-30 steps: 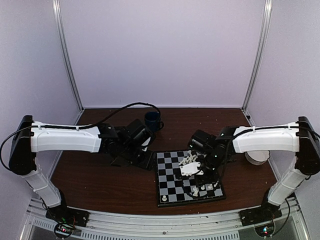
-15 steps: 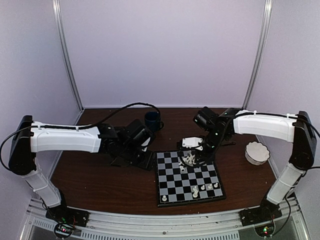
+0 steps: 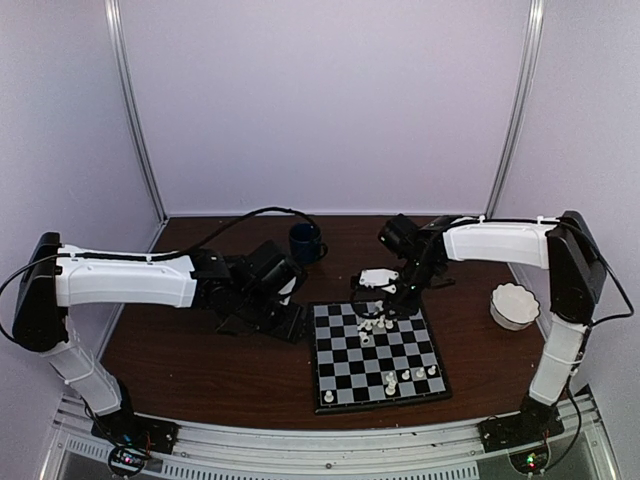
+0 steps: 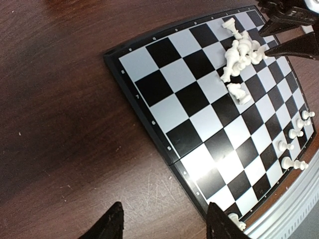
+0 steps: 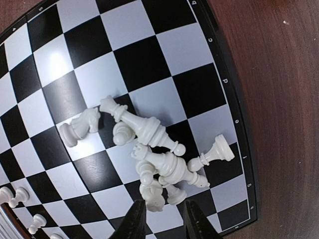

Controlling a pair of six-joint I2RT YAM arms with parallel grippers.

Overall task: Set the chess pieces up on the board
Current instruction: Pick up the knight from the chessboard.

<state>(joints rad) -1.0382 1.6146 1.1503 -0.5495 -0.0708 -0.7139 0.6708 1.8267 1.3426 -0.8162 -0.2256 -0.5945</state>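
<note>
The board [image 3: 352,372] lies on the table between the two arms. A heap of white chess pieces [image 3: 372,324] lies toppled on its far squares, seen close in the right wrist view as a tangle [image 5: 160,149]. My right gripper [image 5: 164,220] hangs over the right side of that heap, jaws a narrow gap apart, one fallen piece [image 5: 152,196] just ahead of the fingertips and not pinched. A few pieces [image 3: 410,376] stand in a row at the front right and one [image 3: 328,398] at the front left. My left gripper [image 4: 164,224] stands open over bare wood beside the board's left edge [image 4: 149,124].
A white scalloped bowl [image 3: 514,305] sits to the right of the board. A dark blue mug [image 3: 305,240] stands at the back behind the left arm. A black cable runs along the left arm and loops to its gripper.
The right arm has swung from over the board's middle back to its far edge, uncovering the bowl. The heap of fallen pieces now shows there. The left arm has barely moved.
</note>
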